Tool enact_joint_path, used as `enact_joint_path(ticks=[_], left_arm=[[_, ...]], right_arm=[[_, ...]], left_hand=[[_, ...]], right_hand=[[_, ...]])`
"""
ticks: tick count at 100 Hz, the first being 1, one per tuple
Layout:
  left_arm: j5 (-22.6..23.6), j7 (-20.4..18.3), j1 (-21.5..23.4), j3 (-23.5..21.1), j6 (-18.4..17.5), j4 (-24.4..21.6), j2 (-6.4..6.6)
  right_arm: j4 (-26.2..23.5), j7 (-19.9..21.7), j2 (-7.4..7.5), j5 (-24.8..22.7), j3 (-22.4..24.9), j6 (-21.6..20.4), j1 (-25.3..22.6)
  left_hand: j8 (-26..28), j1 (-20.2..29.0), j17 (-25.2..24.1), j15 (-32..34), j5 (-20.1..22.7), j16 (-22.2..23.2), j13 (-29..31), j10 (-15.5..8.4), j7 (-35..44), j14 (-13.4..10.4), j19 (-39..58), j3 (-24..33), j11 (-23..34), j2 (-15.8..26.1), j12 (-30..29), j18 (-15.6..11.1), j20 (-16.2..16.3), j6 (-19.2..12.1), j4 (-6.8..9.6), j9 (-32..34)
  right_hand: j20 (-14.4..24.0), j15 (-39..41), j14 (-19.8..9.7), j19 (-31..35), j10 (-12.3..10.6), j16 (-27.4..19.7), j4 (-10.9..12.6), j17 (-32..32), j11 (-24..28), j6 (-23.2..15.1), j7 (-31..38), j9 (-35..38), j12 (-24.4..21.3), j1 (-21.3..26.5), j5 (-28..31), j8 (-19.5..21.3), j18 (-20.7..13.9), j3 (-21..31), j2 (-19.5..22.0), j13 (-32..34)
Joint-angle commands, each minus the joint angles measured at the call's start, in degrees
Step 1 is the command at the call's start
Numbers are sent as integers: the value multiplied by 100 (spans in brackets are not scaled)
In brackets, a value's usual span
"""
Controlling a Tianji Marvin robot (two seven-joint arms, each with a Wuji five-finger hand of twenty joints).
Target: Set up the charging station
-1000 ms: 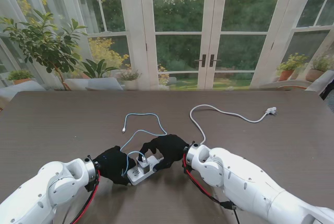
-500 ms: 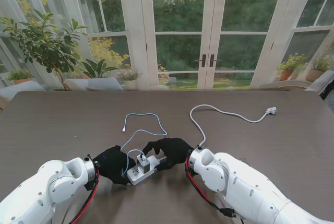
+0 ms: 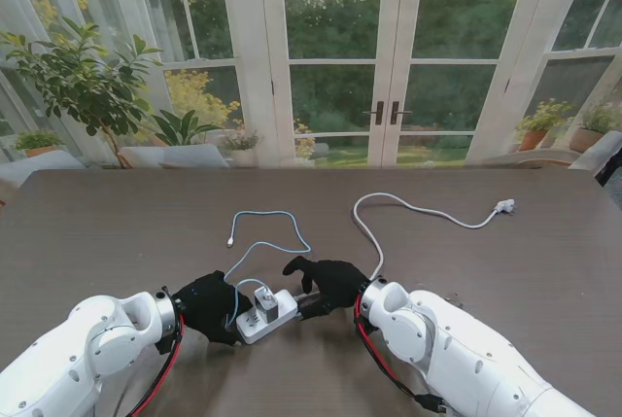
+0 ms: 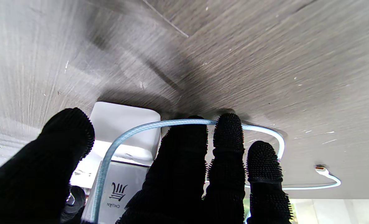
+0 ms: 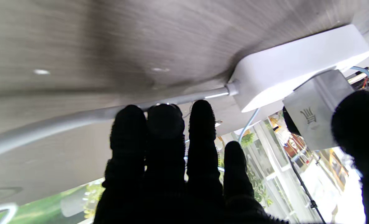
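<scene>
Near the edge of the tabletop (image 3: 117,232) closest to me, a white power strip (image 3: 267,312) is lying flat between the two black-gloved hands, with a grey charger block (image 3: 265,297) standing plugged into its top face. The left hand (image 3: 209,305) is resting against the strip's left end, its fingers (image 4: 228,137) spread and draped over the blue braided cable (image 3: 262,242); this looks like bracing so the strip cannot slide, though I cannot tell whether anything is actually being pinched. The right hand (image 3: 330,284) is hovering at the strip's right end with its fingers (image 5: 165,124) apart and gripping nothing, lying just over the white cord (image 3: 418,209) where it leaves the strip. That cord is running away across the tabletop to a loose white plug (image 3: 504,206) far on the right. The blue cable is looping from the charger to a free tip (image 3: 230,240) farther from me. Judging by this, the charger is seated, and the strip's own plug is waiting to be dealt with.
</scene>
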Motion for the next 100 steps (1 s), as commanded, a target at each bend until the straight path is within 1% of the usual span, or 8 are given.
enact_joint_path(ticks=[1,19,29,42,62,74,83,100], left_arm=[[103,-307,166,83,-9,307,47],[121,-313,156,79,-42,304,51],[129,-318,147,77,-76,308,54],[145,-317,141,72,-107,307,58],[128,-355,133,76,-129,307,62],[108,-392,127,75,-144,302,65],[117,-407,120,70,-173,297,69],[123,-422,117,64,-201,290,73]], right_arm=[[-86,84,51,-4,53,67,-111],[-242,98,61,-9,201,223,-191],[-341,50,63,-43,297,310,-248],[-454,-105,68,-189,393,304,-322],[-673,-281,107,-497,473,259,-426],[-780,-334,141,-676,468,176,-463],[-798,-296,144,-658,421,116,-459],[-678,-216,127,-565,211,16,-354]], left_hand=[[38,-141,-24,-68,572,-28,2,-324,488,-80,40,-55,36,67,-57,-49,98,-592,251,119],[40,-141,-23,-67,571,-28,5,-334,492,-90,41,-61,40,71,-55,-51,98,-595,252,122],[40,-146,-17,-68,571,-29,11,-334,494,-99,42,-57,39,67,-54,-57,98,-602,251,120],[40,-145,-17,-67,570,-28,16,-335,497,-92,43,-55,40,78,-54,-57,98,-605,252,123],[40,-146,-5,-69,570,-29,17,-341,500,-105,47,-56,44,87,-53,-66,98,-605,253,132],[37,-146,-3,-68,563,-29,18,-336,497,-105,49,-63,42,93,-54,-73,97,-601,254,121],[38,-144,2,-66,566,-29,19,-344,501,-111,53,-64,47,95,-52,-77,97,-610,256,126],[37,-139,3,-67,566,-30,13,-342,503,-101,55,-59,44,100,-55,-77,96,-602,257,122]], right_hand=[[-15,-46,100,-36,-77,-4165,108,35,-24,92,-1466,170,5,-81,-34,76,115,-95,83,253],[-4,-155,110,-3,-43,-4199,127,91,-39,-341,-1388,205,1,9,167,58,168,-163,265,335],[26,-137,93,93,-36,-4187,173,236,-6,-1032,-1203,279,21,225,717,159,203,-64,341,444],[61,64,-11,322,-146,-4105,256,440,495,-1874,-1239,372,449,619,1651,861,189,564,214,602],[146,798,-196,760,-244,-3872,310,732,1282,-2269,-1479,793,1223,1178,2498,850,100,1407,-36,956],[166,1358,-299,1036,-343,-3711,-649,949,1640,-2284,-1507,1273,2120,1715,2647,616,62,1671,-568,1282],[220,1744,-299,1257,-399,-3582,-932,1131,1988,-2269,-1547,1655,2511,2198,2721,552,75,1903,-923,1537],[302,2508,-368,1690,-417,-3314,-1105,1545,2370,-2187,-1693,2196,2896,2620,2589,464,45,2495,-1460,1936]])
